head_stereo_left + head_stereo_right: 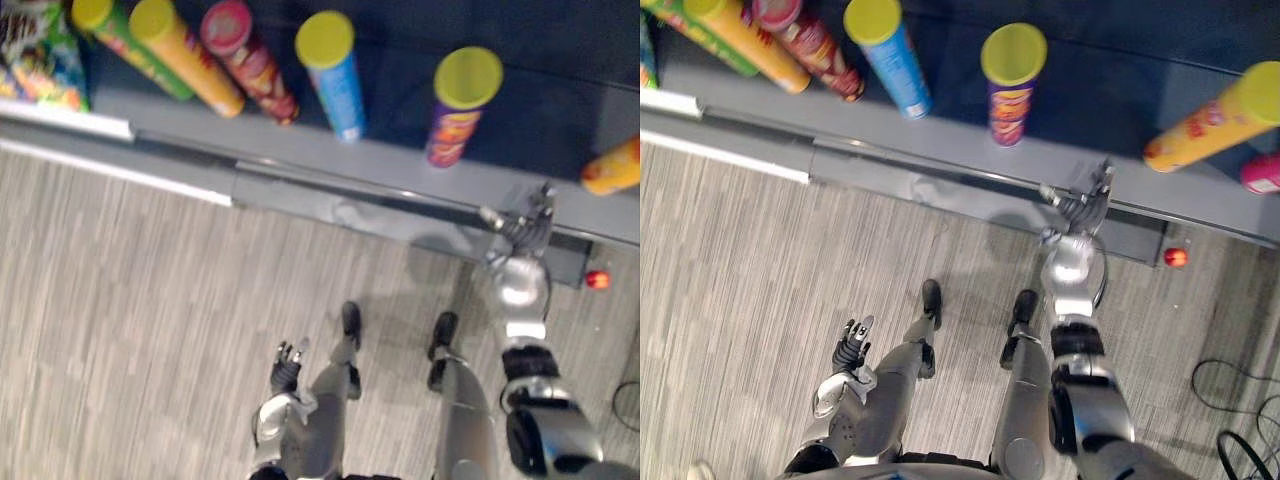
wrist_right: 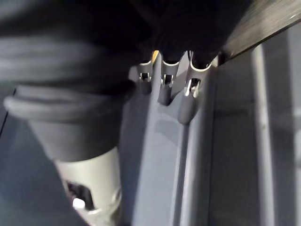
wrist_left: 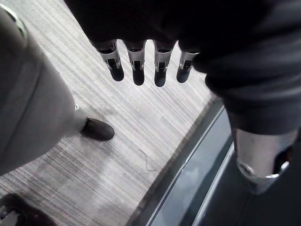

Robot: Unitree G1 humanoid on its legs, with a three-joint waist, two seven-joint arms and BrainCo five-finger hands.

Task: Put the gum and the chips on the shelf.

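Observation:
Several chip cans stand on the dark shelf (image 1: 400, 175): green (image 1: 125, 35), orange (image 1: 185, 55), red (image 1: 250, 60), blue (image 1: 335, 75), purple (image 1: 458, 105), and another orange one (image 1: 1210, 115) at the right. My right hand (image 1: 1080, 205) reaches to the shelf's front edge, right of the purple can, open and empty; its straight fingers (image 2: 164, 87) hover over the grey shelf surface. My left hand (image 1: 852, 345) hangs low over the floor, open, with straight fingers (image 3: 138, 70) and nothing in it. A small red round thing (image 1: 1176, 257) lies on the floor beside the shelf base.
Colourful snack bags (image 1: 40, 60) fill the shelf's far left. A pink can (image 1: 1262, 172) shows at the far right. The grey shelf base (image 1: 300, 195) juts out over the striped carpet (image 1: 130, 300).

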